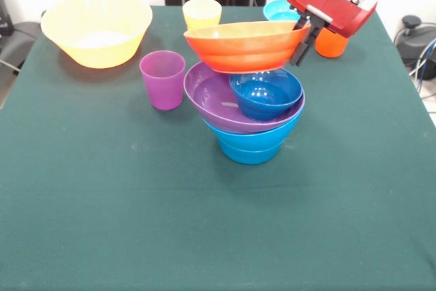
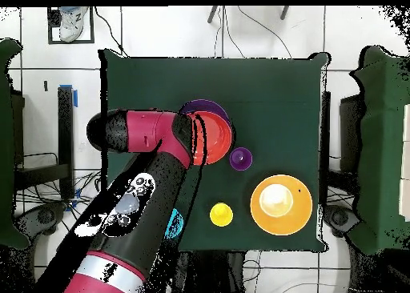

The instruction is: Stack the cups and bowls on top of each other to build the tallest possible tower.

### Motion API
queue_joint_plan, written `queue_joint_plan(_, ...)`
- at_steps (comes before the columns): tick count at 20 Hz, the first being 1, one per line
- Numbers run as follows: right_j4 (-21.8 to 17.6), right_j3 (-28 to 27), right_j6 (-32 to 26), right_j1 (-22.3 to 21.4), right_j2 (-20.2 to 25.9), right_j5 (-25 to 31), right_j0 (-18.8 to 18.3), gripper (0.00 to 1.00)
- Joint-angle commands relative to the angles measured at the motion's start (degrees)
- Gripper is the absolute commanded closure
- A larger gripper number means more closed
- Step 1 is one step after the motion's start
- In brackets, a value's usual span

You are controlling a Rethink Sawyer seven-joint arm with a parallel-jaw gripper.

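Gripper (image 1: pixel 304 37) is pinching the rim of the orange bowl (image 1: pixel 245 44), one dark finger (image 1: pixel 300 47) showing outside the rim. The bowl is held tilted above the tower (image 1: pixel 252 100) — mid-blue bowl (image 1: pixel 251 144) at the base, purple bowl (image 1: pixel 216 100) on it, small dark blue bowl (image 1: pixel 266 93) inside the purple one.

Tower stands near the middle of the green table (image 1: pixel 136 216), slightly toward the robot's edge. Purple cup (image 1: pixel 163 79) is just beside the tower. Big yellow bowl (image 1: pixel 97 27) sits at a far corner — yellow cup (image 1: pixel 202 13), cyan bowl (image 1: pixel 279 9) and orange cup (image 1: pixel 332 42) along the far edge.
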Motion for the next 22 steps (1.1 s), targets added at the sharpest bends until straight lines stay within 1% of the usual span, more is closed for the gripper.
queue_joint_plan(1, 1.23, -2.76, 11.47, 1.7, 2.82, 0.02, 0.45, 1.0)
queue_joint_plan(16, 2.71, -3.43, 12.9, 3.21, 2.31, -0.67, 0.81, 1.0)
queue_joint_plan(22, 4.27, -2.89, 12.17, 3.13, 3.68, -1.85, 0.37, 1.0)
